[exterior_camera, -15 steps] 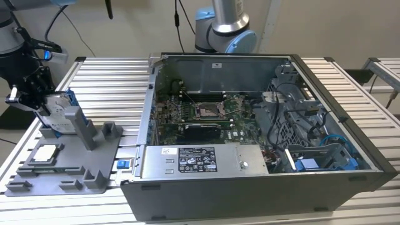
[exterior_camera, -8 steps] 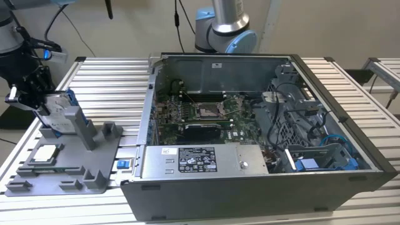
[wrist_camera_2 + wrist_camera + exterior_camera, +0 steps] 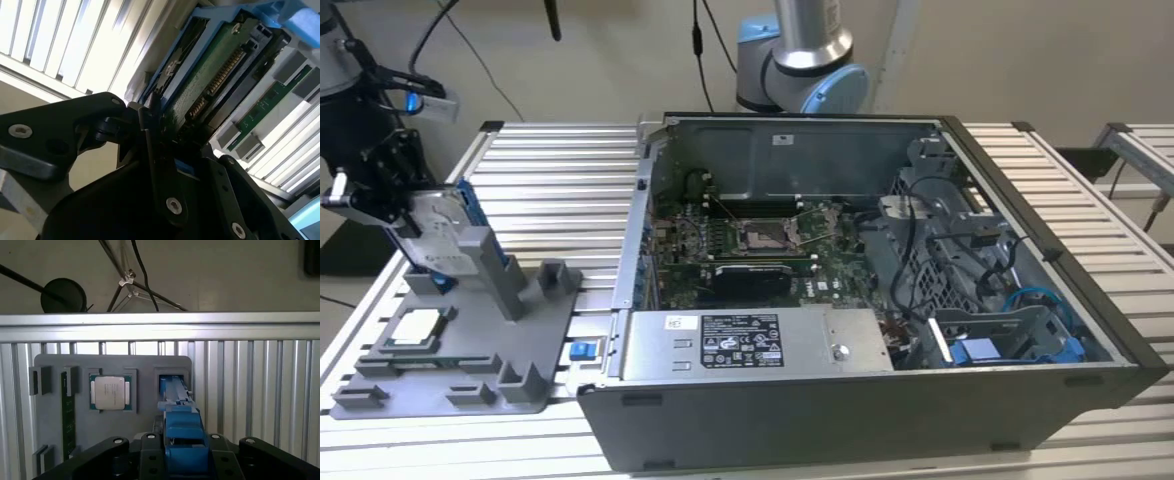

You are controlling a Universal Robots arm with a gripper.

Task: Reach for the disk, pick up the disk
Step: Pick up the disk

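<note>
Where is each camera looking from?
Exterior view: above the table, looking down at the computer case, with the arm's tool at the disk.
First wrist view: on the wrist, facing the grey tray past the tool.
Second wrist view: on the wrist, close to the disk, beside the tool.
Both wrist views share the disk and tool.

disk (image 3: 443,222) upright in holder (image 3: 467,372) (chip (image 3: 416,328) beside), case (image 3: 854,420) to exterior view's right

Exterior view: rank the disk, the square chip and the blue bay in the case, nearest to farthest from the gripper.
1. Disk: upright on the grey tray, right at the gripper.
2. Square chip: flat on the same tray, nearer the camera.
3. Blue bay: inside the case, at the exterior view's right.
</note>
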